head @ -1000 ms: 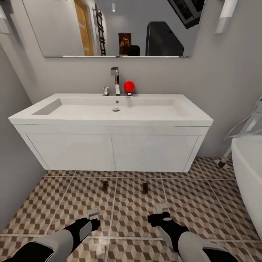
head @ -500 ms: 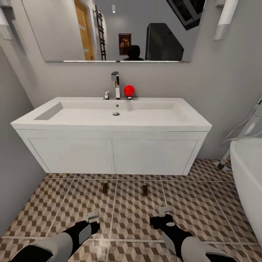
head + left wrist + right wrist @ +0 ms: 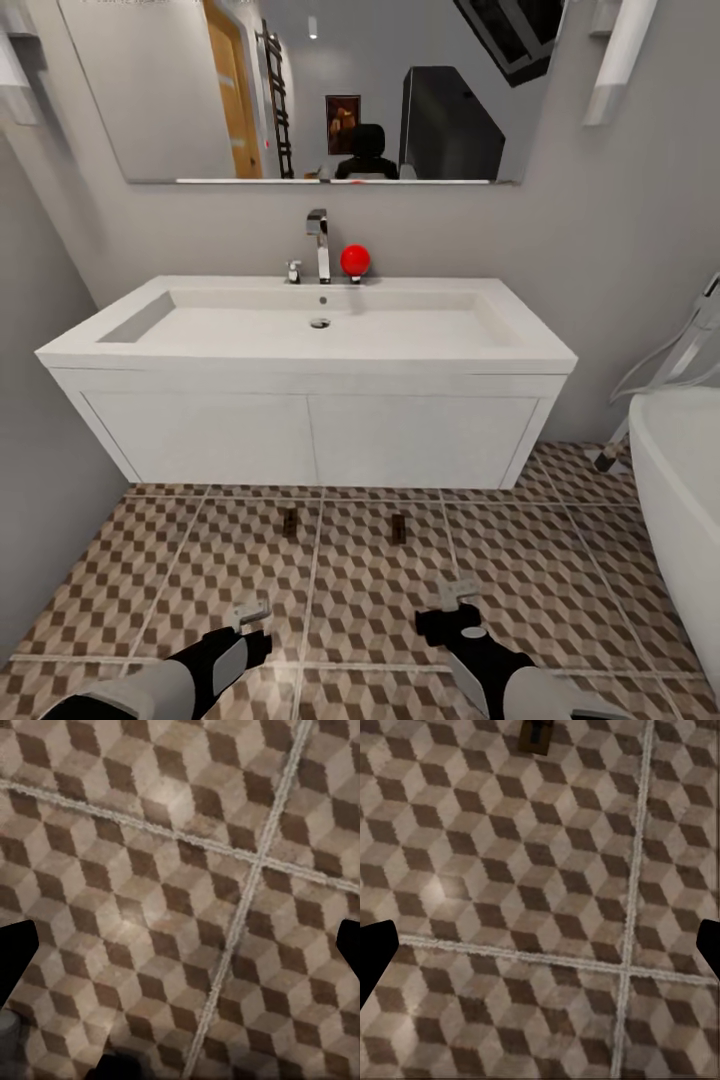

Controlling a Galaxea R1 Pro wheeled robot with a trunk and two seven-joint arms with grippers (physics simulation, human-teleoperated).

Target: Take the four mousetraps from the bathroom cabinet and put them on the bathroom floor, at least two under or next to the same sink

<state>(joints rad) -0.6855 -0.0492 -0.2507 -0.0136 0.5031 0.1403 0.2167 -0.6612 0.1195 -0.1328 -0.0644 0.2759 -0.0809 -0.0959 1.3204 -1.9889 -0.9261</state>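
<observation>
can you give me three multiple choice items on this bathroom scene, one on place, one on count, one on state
1. Where do the mousetraps lie?
A. in the basin
B. on the tiled floor in front of the vanity
C. in the bathtub

2. How many mousetraps show on the floor?
A. two
B. four
C. none

3. What do the pincers hold?
A. a mousetrap each
B. the red ball
C. nothing

Answers:
1 B: the left mousetrap and the right mousetrap lie on the bathroom floor before the vanity.
2 A: two show.
3 C: the left pincer and right pincer are open over bare tile.
</observation>
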